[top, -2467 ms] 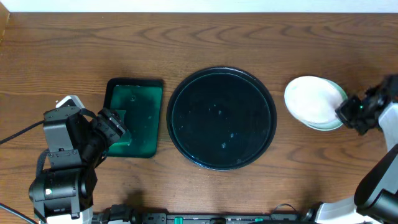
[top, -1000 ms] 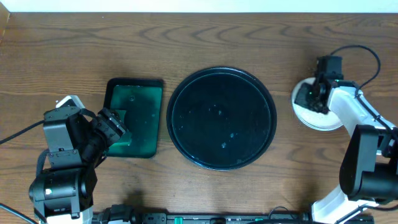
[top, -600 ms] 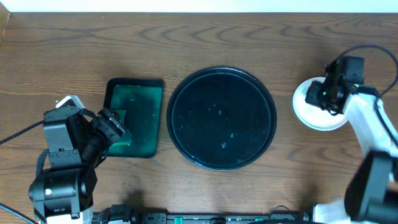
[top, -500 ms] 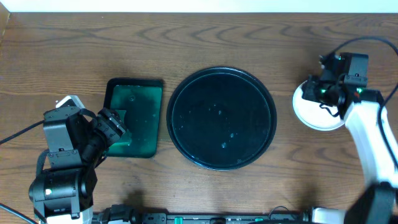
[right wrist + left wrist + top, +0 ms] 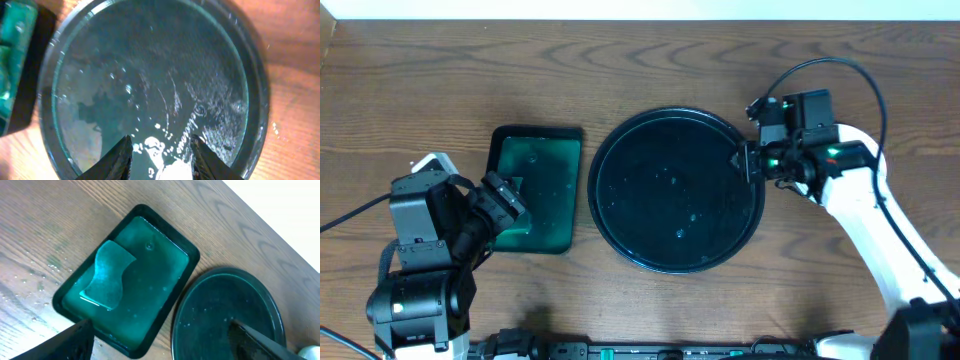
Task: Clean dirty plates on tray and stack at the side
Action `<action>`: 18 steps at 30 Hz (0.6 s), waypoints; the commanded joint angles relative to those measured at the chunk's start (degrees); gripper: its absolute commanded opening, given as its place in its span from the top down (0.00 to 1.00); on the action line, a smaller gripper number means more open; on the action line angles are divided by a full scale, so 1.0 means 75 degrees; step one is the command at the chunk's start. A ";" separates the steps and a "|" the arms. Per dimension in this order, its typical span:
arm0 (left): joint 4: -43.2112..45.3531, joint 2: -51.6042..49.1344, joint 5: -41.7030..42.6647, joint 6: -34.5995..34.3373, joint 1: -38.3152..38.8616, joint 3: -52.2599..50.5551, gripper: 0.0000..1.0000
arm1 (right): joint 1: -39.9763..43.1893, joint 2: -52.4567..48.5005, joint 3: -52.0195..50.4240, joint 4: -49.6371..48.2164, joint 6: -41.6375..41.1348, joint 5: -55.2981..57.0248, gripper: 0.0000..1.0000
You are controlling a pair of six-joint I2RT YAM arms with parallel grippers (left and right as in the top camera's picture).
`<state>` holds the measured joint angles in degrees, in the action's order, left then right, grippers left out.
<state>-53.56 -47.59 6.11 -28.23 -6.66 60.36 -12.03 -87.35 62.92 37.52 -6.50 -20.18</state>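
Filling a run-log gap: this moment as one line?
left tool: open, empty, over green tray | right tool: open, empty, over black tray | black tray: wet, no plates | sponge: in green tray

Soft, even light fills the overhead view: the wooden counter [image 5: 640, 70] is bright, shadows are faint, and the glossy black tray [image 5: 675, 190] shows only a dull sheen. In the left wrist view the green tray [image 5: 127, 280] is crisp, the left tool [image 5: 160, 326] is dark and blurred at the near edge, and the far right corner is blown white. The right wrist view is warm orange and soft, with glare speckling the black tray beside the right tool [image 5: 159, 142].
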 commanded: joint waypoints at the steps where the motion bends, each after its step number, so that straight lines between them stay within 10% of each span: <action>1: -0.0152 -0.0309 0.0189 0.0356 -0.0009 0.0000 0.14 | -0.0052 -0.0207 -0.0006 0.0093 -0.0032 0.0204 0.65; 18: -0.0889 -0.3704 -0.0090 0.1049 -0.0009 -0.0041 0.32 | -0.0052 -0.0256 -0.0006 0.0286 -0.0009 0.0291 0.61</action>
<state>-60.03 -73.73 5.87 -21.28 -6.66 60.36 -12.21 -89.01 62.92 39.51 -6.50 -18.48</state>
